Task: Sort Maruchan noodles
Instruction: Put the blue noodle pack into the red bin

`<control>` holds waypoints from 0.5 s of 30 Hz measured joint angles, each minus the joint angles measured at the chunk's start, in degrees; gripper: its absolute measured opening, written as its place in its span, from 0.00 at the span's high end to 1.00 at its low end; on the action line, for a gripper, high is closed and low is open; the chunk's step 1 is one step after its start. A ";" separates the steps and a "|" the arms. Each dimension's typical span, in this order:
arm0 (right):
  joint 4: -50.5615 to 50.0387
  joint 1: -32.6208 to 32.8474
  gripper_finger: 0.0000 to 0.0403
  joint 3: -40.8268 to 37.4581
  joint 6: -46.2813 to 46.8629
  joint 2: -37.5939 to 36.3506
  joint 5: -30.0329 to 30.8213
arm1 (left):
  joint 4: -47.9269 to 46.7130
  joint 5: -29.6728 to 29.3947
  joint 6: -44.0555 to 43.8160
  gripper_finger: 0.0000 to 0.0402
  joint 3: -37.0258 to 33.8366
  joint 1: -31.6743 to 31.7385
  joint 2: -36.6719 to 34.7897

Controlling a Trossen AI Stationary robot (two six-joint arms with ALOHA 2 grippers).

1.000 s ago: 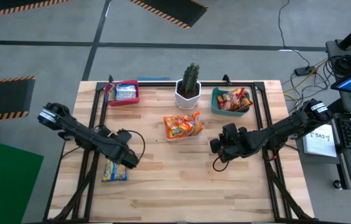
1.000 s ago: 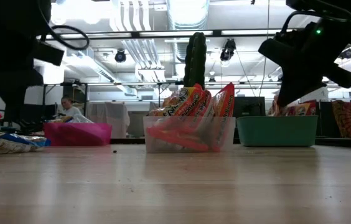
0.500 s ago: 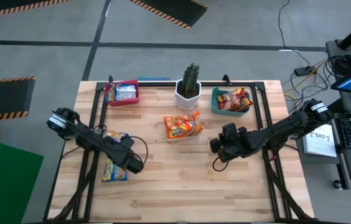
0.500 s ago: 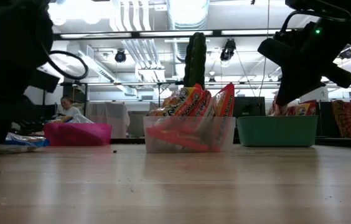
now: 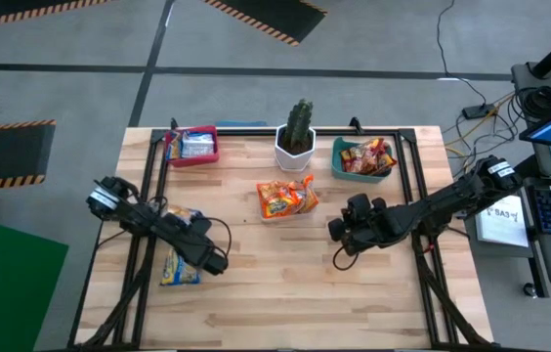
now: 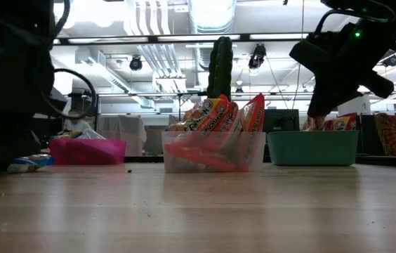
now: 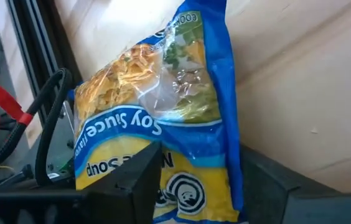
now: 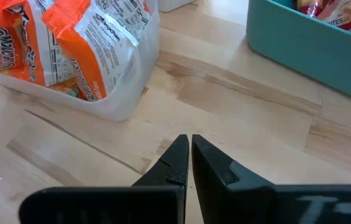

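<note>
Two arms are over the wooden tabletop [image 5: 285,284], and the action is on the cactus pot's [image 5: 295,147] left side. The left pincer [image 5: 213,260] is low, well to the left of the pot and nearer the front edge, its fingers spread either side of a yellow-and-blue soy sauce packet [image 7: 163,124] lying flat on the wood; in the left wrist view the packet sits between the two dark fingers [image 7: 132,186], which stand apart and are not pressing it. From above, that packet [image 5: 180,268] lies just beside the pincer, with a second yellow-and-blue packet [image 5: 184,213] a little nearer the front edge.

The right pincer [image 5: 339,233] hovers right of the pot and in front of it, clenched on nothing, fingertips [image 8: 178,155] pressed together above bare wood.

Directly in front of the pot stands a clear tub [image 5: 283,210] with orange packets [image 5: 285,196] upright in it. Just right of the pot, the teal bin [image 5: 338,161] holds red-orange packets [image 5: 366,156]. Left of the pot, the red bin [image 5: 215,149] holds more packets [image 5: 190,145], details too small to tell. In the low view a person [image 6: 78,126] shows far behind the red bin.
</note>
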 joint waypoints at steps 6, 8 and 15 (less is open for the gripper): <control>0.09 0.00 0.98 0.00 -1.09 0.02 -0.01 | 3.25 -0.04 3.30 0.80 0.00 -0.02 2.08; 0.18 0.04 0.98 0.00 -1.41 0.02 -0.01 | 3.97 -0.15 4.23 0.91 0.08 -0.03 1.88; 0.85 0.28 0.98 0.00 -3.12 0.02 -0.03 | 5.88 -2.11 9.12 0.96 3.92 -1.29 -1.67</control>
